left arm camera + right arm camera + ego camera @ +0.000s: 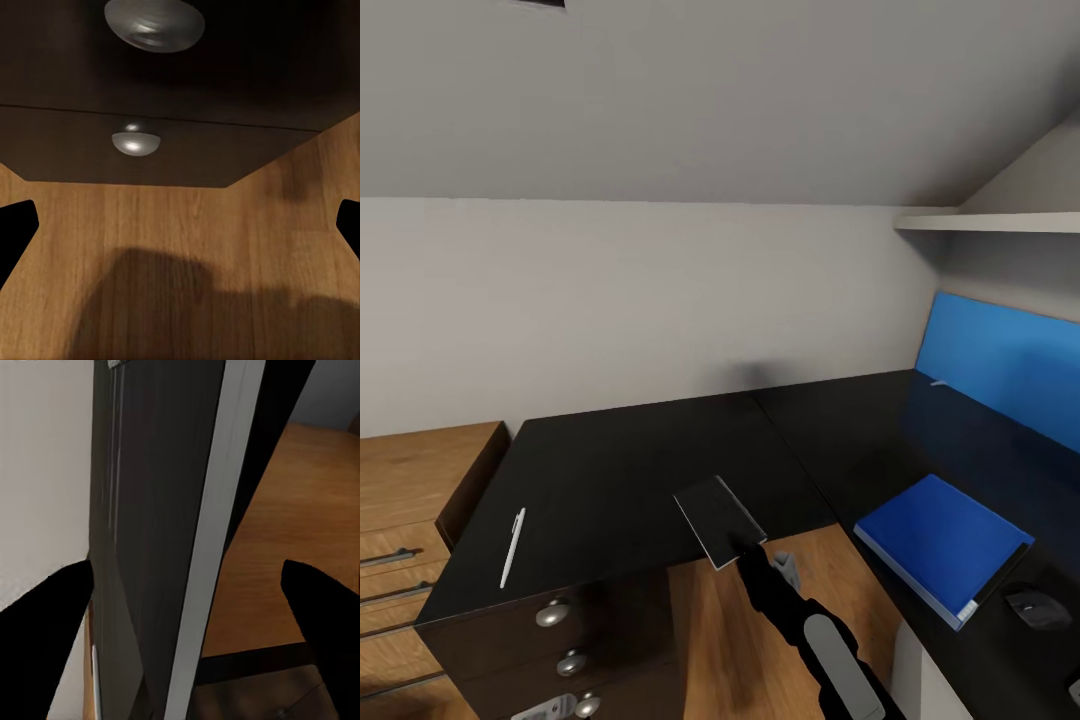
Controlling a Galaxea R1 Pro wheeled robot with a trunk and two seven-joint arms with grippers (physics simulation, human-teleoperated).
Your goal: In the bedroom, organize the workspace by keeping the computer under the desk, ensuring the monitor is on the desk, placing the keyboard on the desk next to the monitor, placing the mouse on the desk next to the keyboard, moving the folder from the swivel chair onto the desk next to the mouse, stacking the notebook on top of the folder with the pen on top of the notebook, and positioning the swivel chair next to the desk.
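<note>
- Head view: the right pincer (745,548) is gripping the notebook (718,519) by one corner and holding it tilted just above the front edge of the black table (630,460), presumably because it is being carried across to the folder (942,545).
- The folder is lying flat on the table's right wing, with the mouse (1037,606) just beside its near corner, so the notebook's resting place seems ready.
- The pen (512,546) is lying well apart on the left part of the table, above the drawer unit (565,640) with its round knobs; it looks like the last piece to be stacked.
- A blue wall panel (1010,365) is standing behind the right wing, a pale shelf (990,222) is hanging above it, and a light-wood chest (405,540) is sitting left of the table. Between notebook and folder, nothing is blocking the way except the table's inner corner.
- Left wrist view: the left pincer (180,229) is standing wide and empty, pointing at the wood floor (187,247) beside the drawer unit's knobs (135,142).
- Right wrist view: the notebook (161,525) is sitting clamped between the dark fingertips (45,607), its pale page edge running up the middle, with floor beyond.
</note>
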